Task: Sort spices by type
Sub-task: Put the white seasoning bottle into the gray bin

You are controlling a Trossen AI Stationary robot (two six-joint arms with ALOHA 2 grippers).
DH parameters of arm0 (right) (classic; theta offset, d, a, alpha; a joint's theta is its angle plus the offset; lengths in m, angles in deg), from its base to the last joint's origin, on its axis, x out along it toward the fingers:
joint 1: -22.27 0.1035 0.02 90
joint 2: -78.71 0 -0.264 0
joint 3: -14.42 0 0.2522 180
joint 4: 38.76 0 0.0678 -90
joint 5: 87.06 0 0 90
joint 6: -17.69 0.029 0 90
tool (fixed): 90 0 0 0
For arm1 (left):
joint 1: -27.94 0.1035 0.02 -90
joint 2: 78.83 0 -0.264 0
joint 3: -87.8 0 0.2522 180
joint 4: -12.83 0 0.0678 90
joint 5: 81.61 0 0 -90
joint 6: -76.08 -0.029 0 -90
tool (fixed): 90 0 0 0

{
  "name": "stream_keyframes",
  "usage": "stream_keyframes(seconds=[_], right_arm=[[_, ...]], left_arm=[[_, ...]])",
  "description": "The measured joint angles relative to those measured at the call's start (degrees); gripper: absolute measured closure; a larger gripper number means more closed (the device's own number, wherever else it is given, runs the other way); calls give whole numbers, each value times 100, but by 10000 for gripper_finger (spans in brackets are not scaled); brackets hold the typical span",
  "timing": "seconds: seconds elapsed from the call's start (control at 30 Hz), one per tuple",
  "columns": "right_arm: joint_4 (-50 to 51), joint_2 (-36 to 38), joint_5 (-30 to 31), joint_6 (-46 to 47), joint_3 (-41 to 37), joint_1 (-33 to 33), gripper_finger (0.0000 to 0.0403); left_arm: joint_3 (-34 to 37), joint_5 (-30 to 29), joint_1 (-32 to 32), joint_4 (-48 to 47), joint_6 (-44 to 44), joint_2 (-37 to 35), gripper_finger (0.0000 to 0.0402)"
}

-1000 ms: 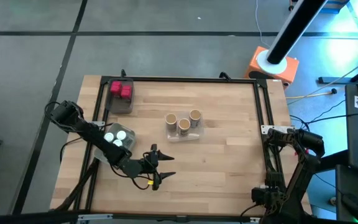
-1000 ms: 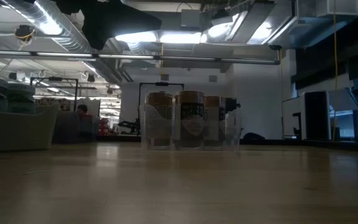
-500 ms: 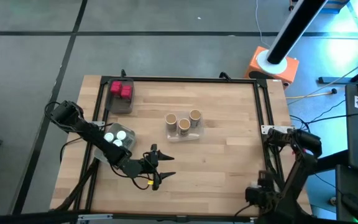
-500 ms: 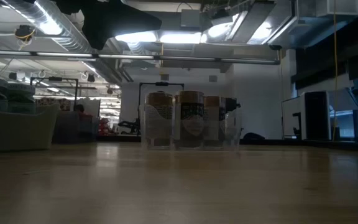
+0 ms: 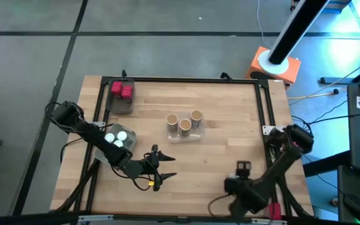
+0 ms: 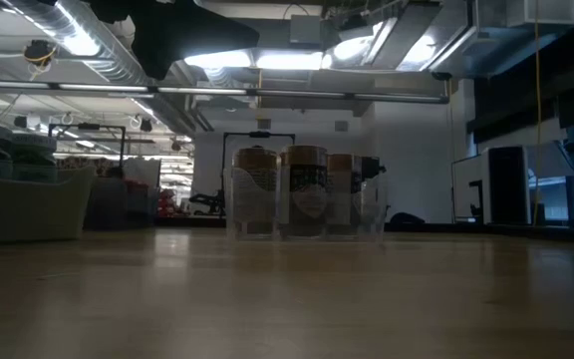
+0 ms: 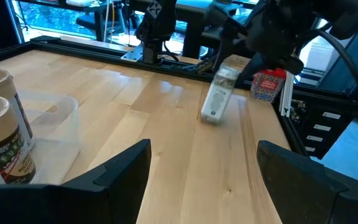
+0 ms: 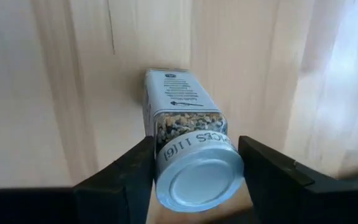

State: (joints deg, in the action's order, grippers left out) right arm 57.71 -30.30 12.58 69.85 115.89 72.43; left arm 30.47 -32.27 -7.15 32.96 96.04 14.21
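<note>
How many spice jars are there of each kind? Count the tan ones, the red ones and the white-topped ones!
Tan cylinders: 3
Red jars: 3 that show
White-capped jars: 4, counting the held jar in the right gripper
Total: 10

red jars (image 5: 122,90) | tan cylinders (image 5: 184,122) | white-capped jars (image 5: 118,137)

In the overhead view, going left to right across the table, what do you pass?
Tray of red jars and tray of white-capped jars near the left edge, then the left hand, open and empty → tray of three tan cork-topped jars → right hand, gripping a white-capped jar.
</note>
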Motion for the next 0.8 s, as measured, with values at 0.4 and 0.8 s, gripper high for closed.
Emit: stream_keyframes(seconds=[0.4,0.8], right_arm=[[-1124,26,266,-1398,19,-1317,192],[-1819,28,374,-1860,17,-1809,191]], left_arm=[[0,-2,31,0,19,0,125],[0,-2,48,0,20,0,125]])
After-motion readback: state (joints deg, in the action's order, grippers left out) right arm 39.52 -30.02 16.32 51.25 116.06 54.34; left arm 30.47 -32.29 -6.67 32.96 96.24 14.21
